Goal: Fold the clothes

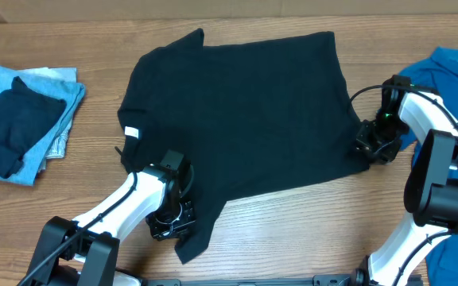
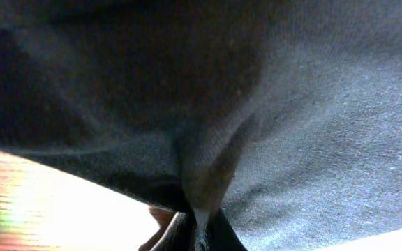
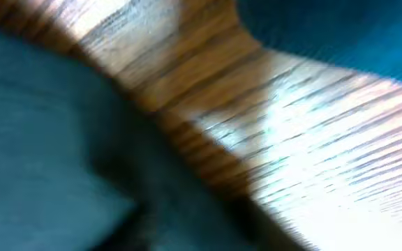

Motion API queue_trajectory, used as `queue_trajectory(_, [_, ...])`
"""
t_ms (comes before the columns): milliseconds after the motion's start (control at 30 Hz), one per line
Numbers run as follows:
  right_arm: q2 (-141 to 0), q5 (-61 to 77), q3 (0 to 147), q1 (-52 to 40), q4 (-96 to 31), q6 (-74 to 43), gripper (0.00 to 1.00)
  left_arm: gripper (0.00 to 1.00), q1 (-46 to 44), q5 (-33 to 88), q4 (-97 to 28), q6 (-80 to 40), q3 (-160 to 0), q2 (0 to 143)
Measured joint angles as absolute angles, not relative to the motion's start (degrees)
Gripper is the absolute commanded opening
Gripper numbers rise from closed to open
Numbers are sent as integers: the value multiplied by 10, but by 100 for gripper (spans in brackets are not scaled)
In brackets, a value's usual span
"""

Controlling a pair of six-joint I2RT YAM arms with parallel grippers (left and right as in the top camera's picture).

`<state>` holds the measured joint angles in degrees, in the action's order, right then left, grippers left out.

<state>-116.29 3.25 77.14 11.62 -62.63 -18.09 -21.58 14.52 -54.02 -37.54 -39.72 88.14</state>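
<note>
Black shirt: spread flat mid-tabletop, its white label at the left edge.
Left claw: pressed together, pinching a ridge of the shirt's near edge, likely so it can lift that side for a fold.
Right claw: at the shirt's right edge; still closing, not yet gripping.
Blue shirt: far right, beside that arm.
Folded pile: far left, apart.
</note>
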Motion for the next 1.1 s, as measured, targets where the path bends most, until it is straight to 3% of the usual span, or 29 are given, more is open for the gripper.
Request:
queue_trajectory(300, [-1164, 50, 775, 116, -652, -180, 4, 4, -213, 109, -579, -349, -406, 882])
queue_trajectory(533, [-1177, 49, 870, 116, -761, -180, 4, 4, -141, 47, -656, -293, -547, 882])
queue_trajectory(733, [-1177, 52, 871, 92, -780, -180, 4, 4, -23, 40, -660, -248, -565, 882])
queue_trajectory(1100, [-1177, 88, 939, 78, -752, -192, 4, 4, -10, 40, -593, -236, -670, 882])
